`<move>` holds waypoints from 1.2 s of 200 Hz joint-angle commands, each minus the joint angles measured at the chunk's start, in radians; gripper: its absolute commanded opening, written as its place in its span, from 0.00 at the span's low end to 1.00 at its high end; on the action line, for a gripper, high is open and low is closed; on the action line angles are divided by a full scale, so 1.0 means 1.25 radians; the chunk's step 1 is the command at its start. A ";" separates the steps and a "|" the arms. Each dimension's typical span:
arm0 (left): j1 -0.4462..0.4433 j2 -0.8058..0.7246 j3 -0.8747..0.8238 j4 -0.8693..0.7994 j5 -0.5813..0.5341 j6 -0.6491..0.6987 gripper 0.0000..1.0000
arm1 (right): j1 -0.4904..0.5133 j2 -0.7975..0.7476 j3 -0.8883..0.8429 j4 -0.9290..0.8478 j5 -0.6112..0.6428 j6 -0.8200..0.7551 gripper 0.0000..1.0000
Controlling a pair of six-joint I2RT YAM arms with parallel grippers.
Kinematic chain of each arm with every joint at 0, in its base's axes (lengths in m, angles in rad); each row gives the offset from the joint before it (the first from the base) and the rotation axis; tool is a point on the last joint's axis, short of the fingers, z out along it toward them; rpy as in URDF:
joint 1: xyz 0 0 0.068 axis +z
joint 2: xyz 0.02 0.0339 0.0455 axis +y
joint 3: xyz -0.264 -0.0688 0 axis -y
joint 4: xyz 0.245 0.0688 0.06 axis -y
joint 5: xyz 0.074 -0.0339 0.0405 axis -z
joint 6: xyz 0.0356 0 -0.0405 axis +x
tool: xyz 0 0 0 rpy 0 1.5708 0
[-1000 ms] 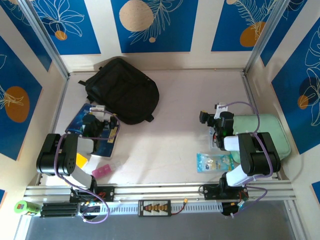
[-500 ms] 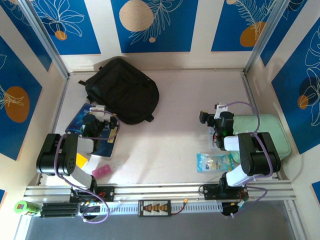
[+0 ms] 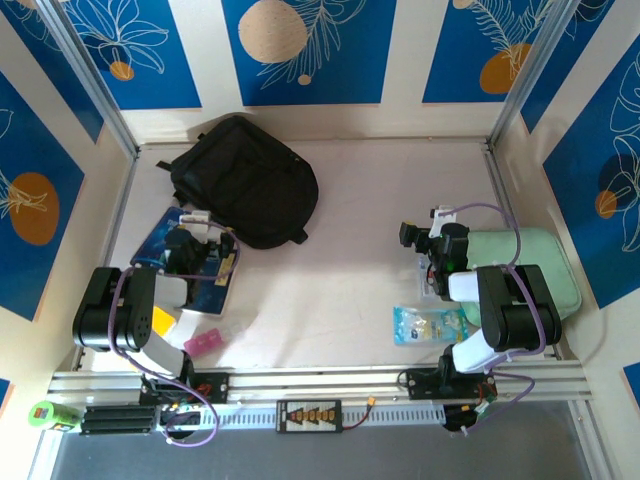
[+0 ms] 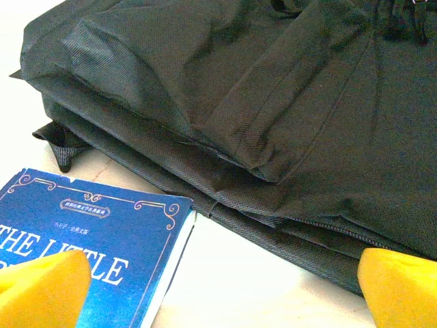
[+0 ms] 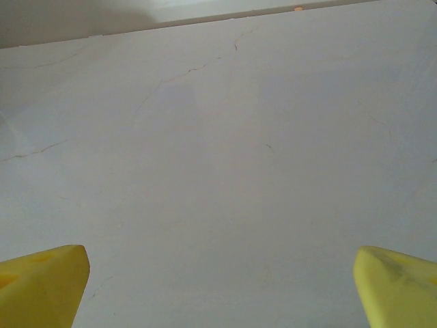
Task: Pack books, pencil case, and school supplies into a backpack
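The black backpack lies flat at the back left and shut as far as I can see; its fabric folds are close up in the left wrist view. A dark blue book lies just in front of it, its corner touching the bag's edge. My left gripper hovers low over that book, open, with nothing between its yellow fingertips. My right gripper is open over bare table, beside a mint-green zip pencil case. A pale blue packet of supplies lies near the right arm.
A small pink bottle sits near the left arm's base, and a patch of yellow shows under that arm. Walls with metal posts close in the table on three sides. A rail runs along the near edge.
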State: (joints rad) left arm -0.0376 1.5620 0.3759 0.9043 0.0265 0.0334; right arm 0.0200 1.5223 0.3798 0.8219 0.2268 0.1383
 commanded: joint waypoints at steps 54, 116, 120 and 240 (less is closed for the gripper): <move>-0.002 -0.172 0.034 -0.174 -0.004 0.004 1.00 | 0.062 -0.148 0.171 -0.373 0.059 0.003 0.99; -0.002 -0.253 0.286 -0.581 -0.035 -0.359 1.00 | 0.096 -0.091 0.434 -0.822 -0.044 0.339 0.99; -0.002 -0.242 0.303 -0.594 -0.005 -0.387 0.99 | 0.101 -0.084 0.444 -0.833 -0.055 0.349 0.99; -0.273 0.344 0.801 -0.657 0.235 -0.539 0.85 | 0.164 0.029 0.531 -0.879 -0.195 0.446 1.00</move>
State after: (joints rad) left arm -0.3374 1.8931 1.2301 0.1722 0.2714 -0.6056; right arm 0.2173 1.5497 1.0161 -0.2417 0.0219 0.6647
